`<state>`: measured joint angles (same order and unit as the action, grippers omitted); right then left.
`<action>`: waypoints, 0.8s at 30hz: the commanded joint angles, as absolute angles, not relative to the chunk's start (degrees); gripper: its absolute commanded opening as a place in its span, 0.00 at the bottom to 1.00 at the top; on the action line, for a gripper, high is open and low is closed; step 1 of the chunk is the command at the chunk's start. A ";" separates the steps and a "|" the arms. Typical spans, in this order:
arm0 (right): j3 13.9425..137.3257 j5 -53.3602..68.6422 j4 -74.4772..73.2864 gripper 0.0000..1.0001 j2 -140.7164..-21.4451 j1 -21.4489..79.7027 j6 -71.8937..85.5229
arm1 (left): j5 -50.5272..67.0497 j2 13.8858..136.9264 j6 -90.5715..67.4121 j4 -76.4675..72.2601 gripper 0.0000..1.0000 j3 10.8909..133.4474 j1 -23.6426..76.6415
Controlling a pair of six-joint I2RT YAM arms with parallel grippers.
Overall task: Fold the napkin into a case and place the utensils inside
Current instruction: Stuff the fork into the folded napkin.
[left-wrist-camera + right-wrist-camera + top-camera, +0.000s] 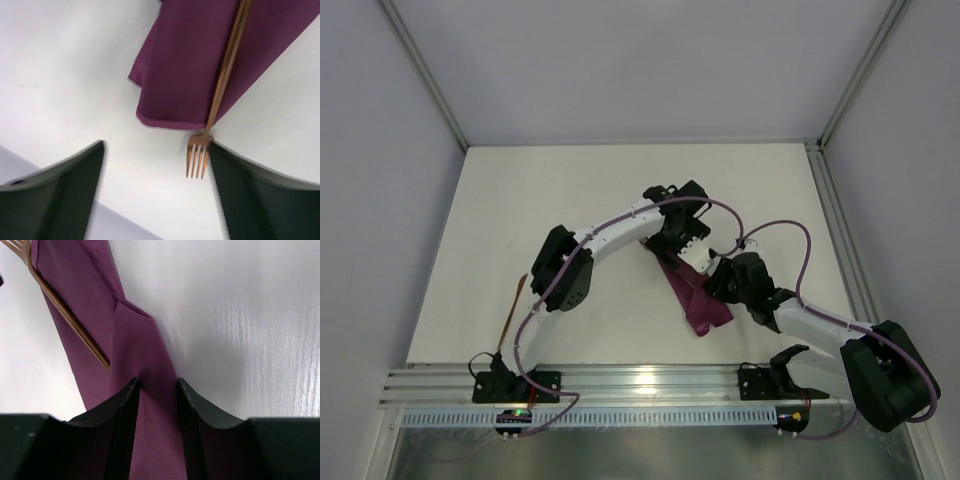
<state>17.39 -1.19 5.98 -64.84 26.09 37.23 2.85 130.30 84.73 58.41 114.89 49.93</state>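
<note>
The plum-purple napkin [698,302] lies folded into a narrow case in the middle of the table. A copper fork [222,75] lies along it. Its handle slips under a fold of the cloth [135,340], and its tines stick out past the end onto the bare table. My left gripper [156,145] hovers open over that end, and the tines are just beside its right finger, not held. My right gripper [157,381] is part open at the napkin further along, with cloth filling the gap between its fingers. Another slim copper utensil [512,318] lies at the left.
The white table [570,200] is bounded by grey walls and metal frame posts [840,250]. A metal rail [650,380] carrying both arm bases runs along the near edge. The left arm arches over the table's middle, and the loose utensil lies beside its lower link.
</note>
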 commanded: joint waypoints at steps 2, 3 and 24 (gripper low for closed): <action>17.14 -2.02 4.13 0.41 -65.04 26.37 37.00 | 2.73 126.65 79.11 62.83 0.98 117.07 48.52; 17.14 -2.02 4.04 0.41 -65.04 26.28 36.65 | 1.85 125.87 77.10 62.75 0.98 116.03 48.17; 18.46 -2.55 3.69 0.40 -66.45 26.28 35.60 | 20.82 126.91 13.27 51.85 0.59 117.16 27.86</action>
<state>17.69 -1.26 6.00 -65.30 26.09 36.93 11.94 127.76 20.51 53.36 115.70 28.51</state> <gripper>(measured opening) 0.402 0.589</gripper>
